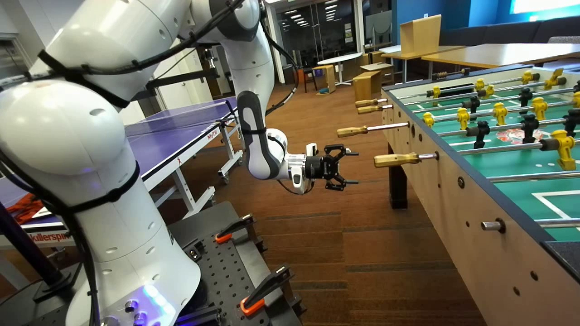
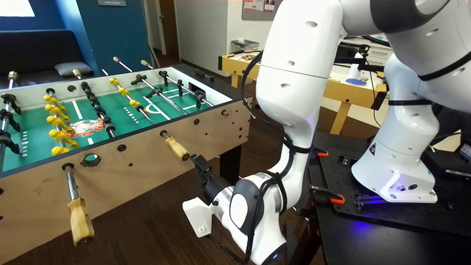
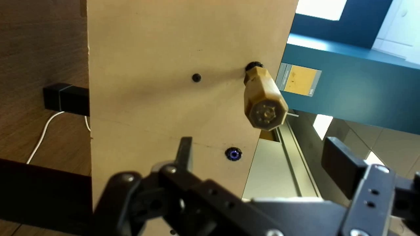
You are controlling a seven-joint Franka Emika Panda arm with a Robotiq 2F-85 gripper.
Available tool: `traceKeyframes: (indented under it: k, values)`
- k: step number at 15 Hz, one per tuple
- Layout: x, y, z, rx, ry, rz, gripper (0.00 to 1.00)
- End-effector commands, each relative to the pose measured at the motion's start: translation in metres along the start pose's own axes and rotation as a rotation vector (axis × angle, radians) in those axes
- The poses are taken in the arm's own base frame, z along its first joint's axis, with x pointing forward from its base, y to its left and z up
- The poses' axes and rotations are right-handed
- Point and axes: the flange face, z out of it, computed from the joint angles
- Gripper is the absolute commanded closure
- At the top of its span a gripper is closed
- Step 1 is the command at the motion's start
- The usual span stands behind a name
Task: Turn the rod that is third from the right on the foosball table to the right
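The rod is a thin metal bar with a tan wooden handle (image 1: 396, 159), the largest-looking handle in that exterior view. The handle also shows in an exterior view (image 2: 177, 148) and, end-on, in the wrist view (image 3: 262, 90). It sticks out of the light-wood side of the foosball table (image 1: 457, 199). A yellow figure (image 1: 565, 149) sits on this rod. My black gripper (image 1: 352, 168) is open and empty, facing the table side, apart from the handle. In the wrist view the handle lies above the gap between my fingers (image 3: 259, 146).
Another tan handle (image 1: 352, 131) sticks out farther along, with smaller-looking handles (image 1: 369, 109) beyond it. A bare rod end (image 1: 491, 225) protrudes nearer. A purple ping-pong table (image 1: 176, 131) stands behind my arm. Orange-black clamps (image 1: 267, 290) sit on my base table (image 2: 353, 232).
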Motion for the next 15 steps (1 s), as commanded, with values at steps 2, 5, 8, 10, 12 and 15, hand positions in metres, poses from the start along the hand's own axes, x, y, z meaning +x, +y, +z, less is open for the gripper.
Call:
traceKeyframes:
  k: [2,5,8,10,12,15]
  values:
    - [0.001,0.001,0.012,0.043,0.04,-0.002,0.0]
    - [0.002,0.001,0.021,0.064,0.042,-0.006,0.0]
    - [0.003,-0.002,0.032,0.074,0.053,-0.005,0.0]
    - [0.003,-0.004,0.039,0.081,0.059,-0.001,0.0]
    - [0.002,-0.007,0.047,0.09,0.058,0.006,0.0]
    - [-0.002,-0.01,0.057,0.106,0.038,0.003,0.0]
